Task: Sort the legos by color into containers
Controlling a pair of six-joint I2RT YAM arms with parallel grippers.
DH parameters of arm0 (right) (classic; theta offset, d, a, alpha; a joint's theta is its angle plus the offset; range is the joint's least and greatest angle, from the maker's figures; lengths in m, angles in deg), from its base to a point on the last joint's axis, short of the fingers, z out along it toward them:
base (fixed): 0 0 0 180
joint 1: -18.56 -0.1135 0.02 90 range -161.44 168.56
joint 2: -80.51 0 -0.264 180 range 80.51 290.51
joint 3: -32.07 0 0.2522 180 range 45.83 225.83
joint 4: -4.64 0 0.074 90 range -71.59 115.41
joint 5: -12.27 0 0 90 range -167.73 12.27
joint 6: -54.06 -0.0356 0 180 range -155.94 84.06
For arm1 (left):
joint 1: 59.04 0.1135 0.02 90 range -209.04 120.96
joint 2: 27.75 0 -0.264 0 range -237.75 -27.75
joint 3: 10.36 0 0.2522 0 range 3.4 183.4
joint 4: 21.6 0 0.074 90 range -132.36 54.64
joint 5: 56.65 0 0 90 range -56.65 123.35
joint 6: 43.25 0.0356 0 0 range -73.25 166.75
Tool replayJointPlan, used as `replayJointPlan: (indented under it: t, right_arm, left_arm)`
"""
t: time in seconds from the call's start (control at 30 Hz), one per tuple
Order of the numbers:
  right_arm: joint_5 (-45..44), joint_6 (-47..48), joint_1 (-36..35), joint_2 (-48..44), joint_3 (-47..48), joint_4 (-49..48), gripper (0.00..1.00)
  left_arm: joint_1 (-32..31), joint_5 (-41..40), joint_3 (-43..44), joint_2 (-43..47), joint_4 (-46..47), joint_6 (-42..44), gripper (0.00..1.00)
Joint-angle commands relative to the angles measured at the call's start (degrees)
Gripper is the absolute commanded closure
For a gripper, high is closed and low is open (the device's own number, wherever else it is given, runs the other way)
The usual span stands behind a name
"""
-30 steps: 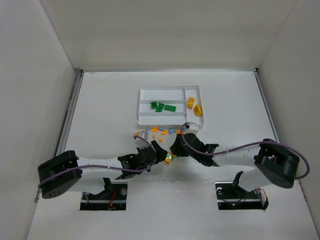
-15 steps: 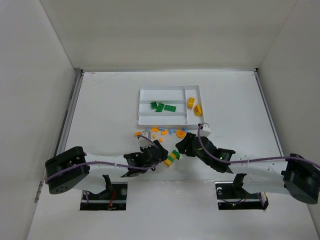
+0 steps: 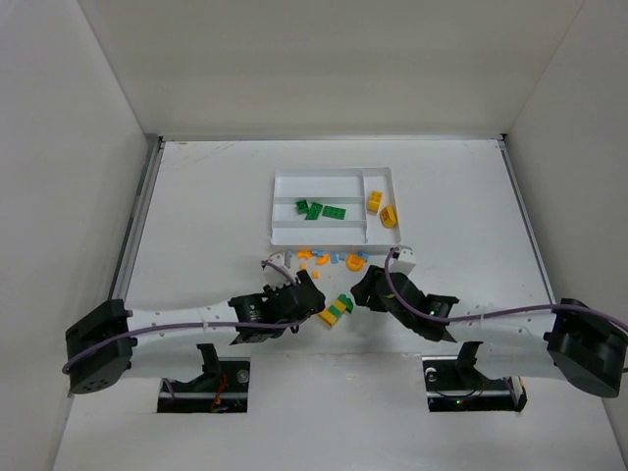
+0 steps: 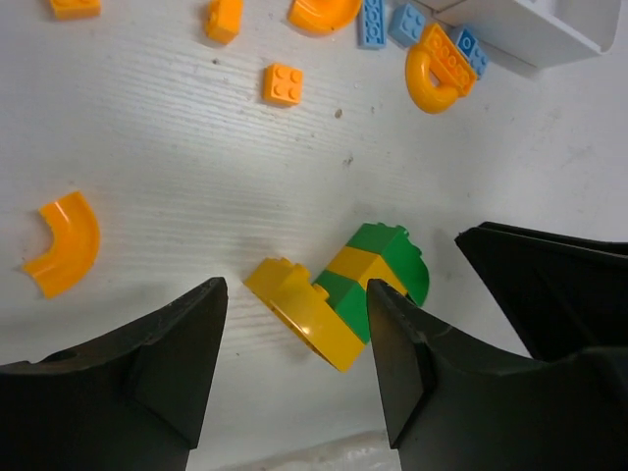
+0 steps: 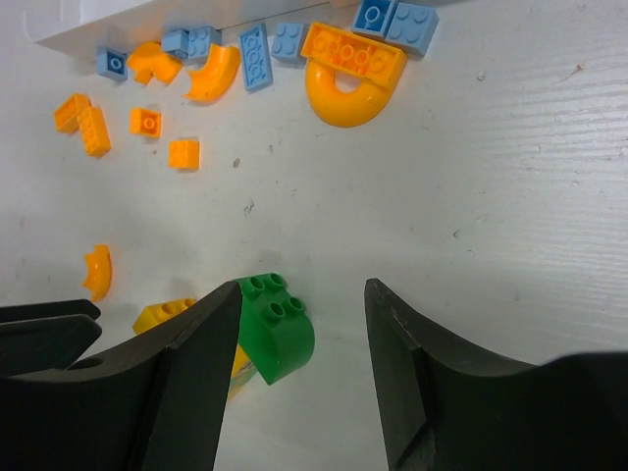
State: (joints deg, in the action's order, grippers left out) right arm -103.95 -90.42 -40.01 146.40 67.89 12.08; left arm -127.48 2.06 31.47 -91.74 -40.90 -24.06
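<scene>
The lego clump (image 4: 339,299) was banded green and yellow; the arch (image 4: 430,86) orange, the plate (image 4: 372,22) light blue, the tray (image 3: 324,174) white.

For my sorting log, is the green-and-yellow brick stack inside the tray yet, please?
Out: the green-and-yellow brick stack lies on the table, on the near side of the tray.

White table (image 3: 196,216), white tray (image 3: 319,185), loose legos (image 3: 320,261), green-yellow stack (image 3: 339,308)

White tray (image 3: 278,211), shallow, slotted, flat on the table (image 3: 196,216). Green bricks (image 3: 319,209) in the middle long slot; yellow bricks (image 3: 383,210) in the end slot. Orange and light-blue pieces (image 3: 329,259) scattered loose just outside the near wall. Green-and-yellow stack (image 4: 339,294) on its side, apart from the scatter.
</scene>
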Motion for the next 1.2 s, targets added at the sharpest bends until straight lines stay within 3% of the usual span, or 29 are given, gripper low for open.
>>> replayJointPlan:
  t: [0.0, 0.2, 0.43, 0.7, 0.9, 1.17]
  right_arm:
    - [-1.64, 1.39, 0.16, -1.81, -0.79, -3.07, 0.41]
    - [-1.56, 2.36, 0.08, -2.87, -2.11, -5.1, 0.41]
    - [-1.12, 2.36, 0.16, -7.69, -5.8, -6.59, 0.41]
    - [-0.07, 2.62, 0.95, -14.03, -8.53, -5.98, 0.4]
    - [0.99, 2.8, 1.13, -14.47, -9.06, -5.8, 0.38]
    - [2.4, 2.8, 1.04, -13.68, -8.0, -6.24, 0.37]
  left_arm:
    - [-0.59, 0.25, 3.65, -1.39, -8.7, -9.86, 0.43]
    - [-1.82, 1.05, 8.66, -7.46, -11.24, -14.71, 0.41]
    - [-1.74, 1.14, 12.09, -12.47, -14.67, -17.96, 0.48]
    - [-0.5, 0.09, 12.97, -18.27, -13.1, -16.65, 0.58]
    - [-1.03, -4.48, 11.48, -17.49, -10.64, -14.01, 0.67]
    - [-0.33, -5.36, 8.93, -17.31, -5.63, -10.06, 0.65]
